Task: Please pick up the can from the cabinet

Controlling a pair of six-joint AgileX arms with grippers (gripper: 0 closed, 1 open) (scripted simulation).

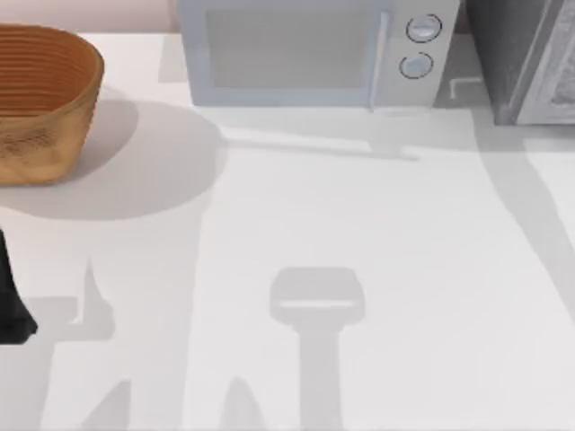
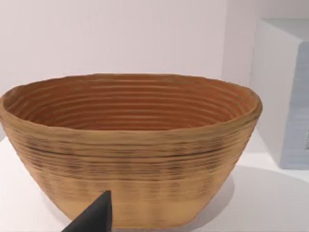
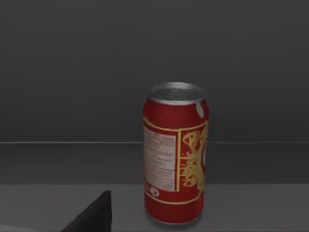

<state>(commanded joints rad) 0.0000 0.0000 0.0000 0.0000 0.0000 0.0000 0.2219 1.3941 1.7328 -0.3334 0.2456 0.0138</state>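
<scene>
can (image 3: 176, 154): glossy red metal, silvery top gleaming | basket (image 1: 40, 103): rough ribbed wicker, looking matt | counter (image 1: 359, 233): smooth matt white | microwave (image 1: 310, 49): smooth pale casing

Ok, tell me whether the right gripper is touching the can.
Apart. In the right wrist view a strip of grey shelf separates the dark fingertip from the upright red can.

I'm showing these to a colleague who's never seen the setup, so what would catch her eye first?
Probably the red can, standing upright on a dark grey cabinet shelf in the right wrist view. Next, the big woven basket at the table's far left, close before the left wrist camera. A pale microwave stands along the back edge.
</scene>
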